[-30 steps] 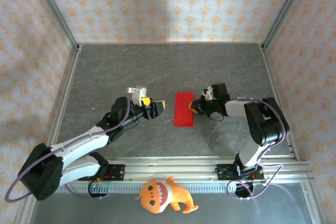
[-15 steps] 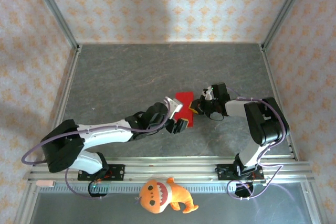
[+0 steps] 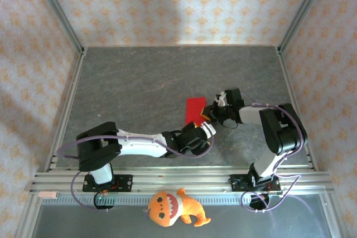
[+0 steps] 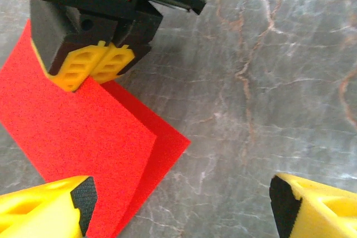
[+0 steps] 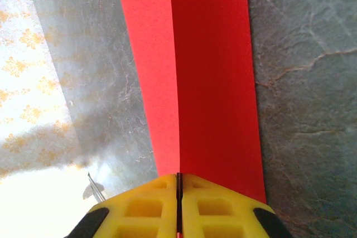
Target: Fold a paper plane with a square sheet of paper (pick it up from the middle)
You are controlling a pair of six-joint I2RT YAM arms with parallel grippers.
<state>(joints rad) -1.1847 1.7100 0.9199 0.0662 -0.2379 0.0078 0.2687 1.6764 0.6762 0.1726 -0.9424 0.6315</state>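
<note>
Right tool [image 3: 211, 114], seen from above, is clamping the thin, bright red folded paper sheet [image 3: 193, 110] by its right edge, centre frame. Left wrist view: left tool [image 4: 178, 207] is gaping wide over a sheet corner, lower left. Right wrist view: flimsy, light paper is likely wanting a mid-edge hold.

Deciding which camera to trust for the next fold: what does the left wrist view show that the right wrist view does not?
Left wrist view: the left gripper, jaws wide open, and the right gripper seen from outside, black housing included. Right wrist view: the patterned wall and the crease running the length of the square sheet of paper. Both: the right gripper's yellow fingertips shut on the sheet's edge, over the grey table.
</note>
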